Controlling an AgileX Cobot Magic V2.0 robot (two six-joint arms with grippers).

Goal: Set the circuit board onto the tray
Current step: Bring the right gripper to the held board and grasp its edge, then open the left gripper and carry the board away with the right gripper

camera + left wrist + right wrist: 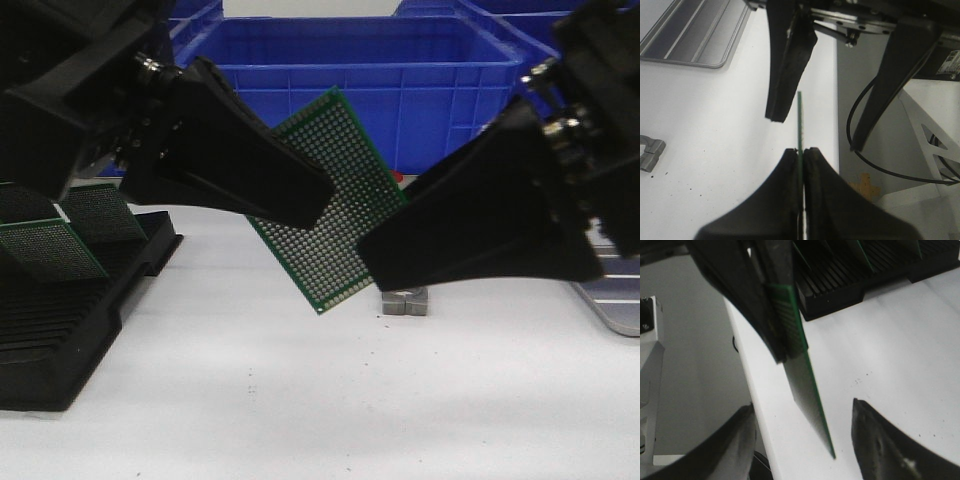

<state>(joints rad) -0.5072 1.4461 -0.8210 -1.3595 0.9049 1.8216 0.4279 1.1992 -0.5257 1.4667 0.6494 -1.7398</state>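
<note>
I have the board (330,205) pinched edge-on in my left fingers (801,165), tilted in the air above the middle of the bench (300,400). My right fingers (802,435) stand spread either side of its free end, not touching. The tray (615,300) waits at the bench's right edge. If I close the right off-centre, I judge the board could twist or drop in the handover.

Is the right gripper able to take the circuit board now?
Probably yes. The right gripper is open with its fingers on either side of the circuit board, which the left gripper holds in the air.
</note>
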